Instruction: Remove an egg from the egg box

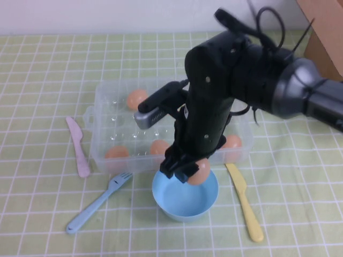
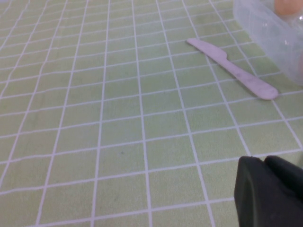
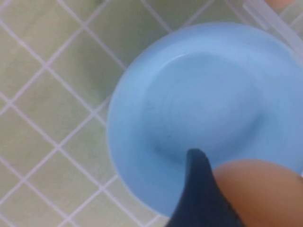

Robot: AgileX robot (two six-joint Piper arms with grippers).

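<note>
My right gripper [image 1: 187, 170] is shut on one orange-tan egg [image 1: 201, 172] and holds it just above the round light-blue bowl [image 1: 185, 213]. In the right wrist view one black finger [image 3: 199, 194] presses against the egg [image 3: 260, 191] over the bowl [image 3: 142, 94]. The clear egg box [image 1: 107, 107] lies behind the bowl with other eggs in it [image 1: 136, 98], partly hidden by the right arm. My left gripper [image 2: 265, 163] is shut and empty, low over the mat to the left of the box [image 2: 265, 28]. It is out of the high view.
A pink knife [image 1: 78, 145] lies left of the box and shows in the left wrist view [image 2: 232, 68]. A blue fork [image 1: 99, 202] lies front left of the bowl. A yellow knife [image 1: 245, 202] lies to its right. A brown box [image 1: 321, 27] stands back right.
</note>
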